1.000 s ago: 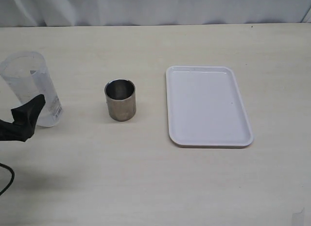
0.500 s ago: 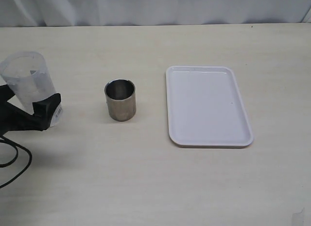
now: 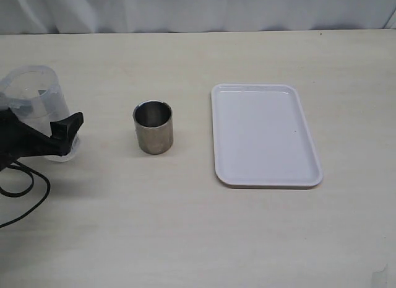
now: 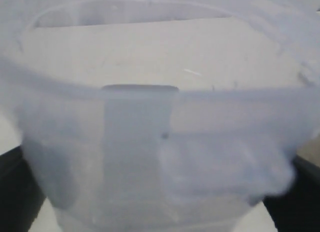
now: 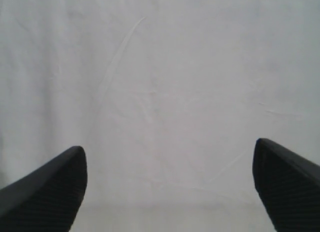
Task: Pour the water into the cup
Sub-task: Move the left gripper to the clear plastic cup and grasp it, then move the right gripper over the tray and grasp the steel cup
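Left gripper is at the translucent plastic beaker, which stands near the left edge of the table. Left wrist view: beaker wall fills the picture, one dark finger on either side of it, set wide. The fingers lie against or just beside the wall; cannot tell whether they press on it. Exterior view: one black finger crosses the lower front of the beaker, the other is hidden behind it. Water: not discernible through the cloudy wall; level cannot be read. The cup stands upright on the table to the right of the beaker, apart from it and from the gripper, dark inside, nothing touching it. White tray lies flat further right, well apart from the cup. A dark cable loops on the table below the left gripper. Right gripper: seen in its wrist view only, fingers spread wide, nothing between them, only a pale, faintly creased surface behind; it holds and touches nothing.
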`<state>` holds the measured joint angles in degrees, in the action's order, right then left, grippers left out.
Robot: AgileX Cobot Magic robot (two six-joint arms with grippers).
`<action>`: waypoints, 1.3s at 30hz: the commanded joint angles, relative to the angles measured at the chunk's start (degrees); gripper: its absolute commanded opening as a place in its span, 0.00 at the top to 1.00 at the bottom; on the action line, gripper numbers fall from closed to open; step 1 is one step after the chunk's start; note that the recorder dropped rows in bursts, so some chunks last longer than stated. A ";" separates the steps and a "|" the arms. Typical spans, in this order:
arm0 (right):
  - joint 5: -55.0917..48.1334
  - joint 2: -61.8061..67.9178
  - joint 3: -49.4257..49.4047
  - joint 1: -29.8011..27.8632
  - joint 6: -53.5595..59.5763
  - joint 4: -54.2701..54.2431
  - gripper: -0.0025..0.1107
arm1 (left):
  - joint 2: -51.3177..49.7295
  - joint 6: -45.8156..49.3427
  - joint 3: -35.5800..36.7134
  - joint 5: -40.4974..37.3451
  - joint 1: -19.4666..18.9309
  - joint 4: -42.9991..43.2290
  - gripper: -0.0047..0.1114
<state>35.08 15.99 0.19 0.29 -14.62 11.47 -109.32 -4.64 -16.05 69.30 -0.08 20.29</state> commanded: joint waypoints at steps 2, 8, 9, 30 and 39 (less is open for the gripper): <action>-0.11 0.81 -0.19 -0.06 -3.01 3.24 0.24 | -1.07 0.09 -0.26 0.66 -0.17 0.04 0.06; 3.83 5.27 -0.19 -0.06 -5.73 7.01 0.24 | -1.07 -0.14 -0.81 0.66 -0.17 0.31 0.06; 4.72 6.48 -0.19 -0.06 -6.17 7.98 0.24 | -1.07 -0.14 -0.81 0.66 -0.17 0.31 0.06; 32.84 62.54 15.01 -0.06 -7.17 45.39 0.24 | -1.07 -0.04 -0.81 0.66 -0.17 0.28 0.96; 25.66 84.67 33.51 10.80 -2.16 49.21 0.16 | -1.07 -0.15 -0.81 0.66 -0.17 0.50 0.96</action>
<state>65.42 96.09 28.77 8.07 -18.36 60.38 -110.17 -4.54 -16.68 69.48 -0.08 20.52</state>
